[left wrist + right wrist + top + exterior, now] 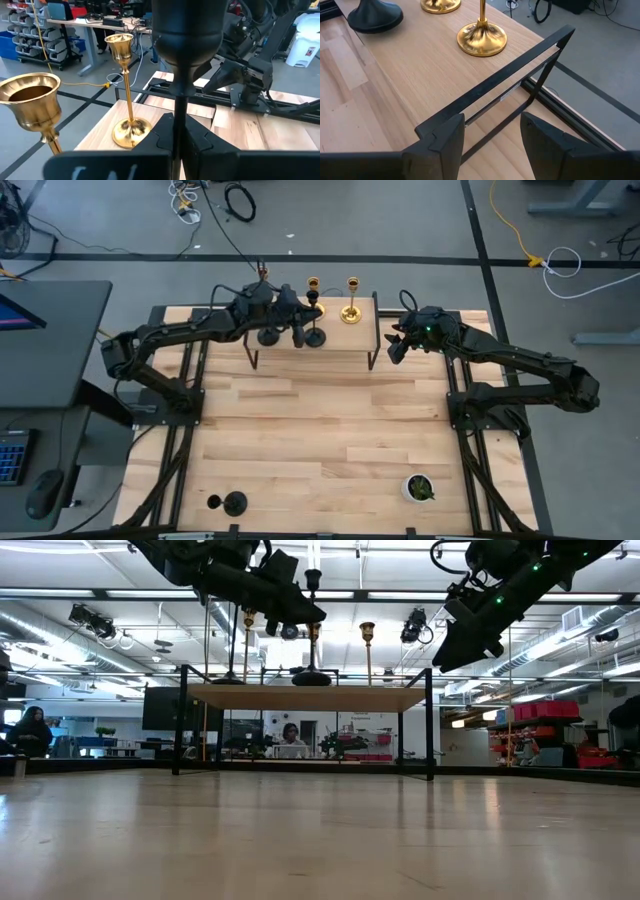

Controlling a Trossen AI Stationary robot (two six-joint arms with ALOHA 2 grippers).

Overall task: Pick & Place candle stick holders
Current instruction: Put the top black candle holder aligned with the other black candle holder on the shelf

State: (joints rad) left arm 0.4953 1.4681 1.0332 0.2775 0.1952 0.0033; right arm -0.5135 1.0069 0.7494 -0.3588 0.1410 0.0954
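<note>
A low wooden shelf [330, 358] stands at the table's far side. On it are two black candle stick holders [268, 335] [314, 337] and gold ones [351, 310] [316, 305]. My left gripper [305, 320] is shut on the right-hand black holder [186, 35]. In the left wrist view, two gold holders [125, 90] [30, 100] stand beyond it. My right gripper [396, 346] is open and empty above the shelf's right end [520, 55]. Another black holder [226, 502] stands upright near the table's front left. My left gripper pinches the black holder's thin stem [178, 117], below its cup, between its two fingers. The fingers come level from the table's left and lie across the stem. The holder stands upright, and in the low view its round base [312, 680] appears to rest on the shelf top.
A small white pot with a green plant [420, 488] stands near the table's front right. The shelf's black metal frame [510, 65] runs just under my right gripper. Bare wooden tabletop [320, 440] lies between the shelf and the near edge.
</note>
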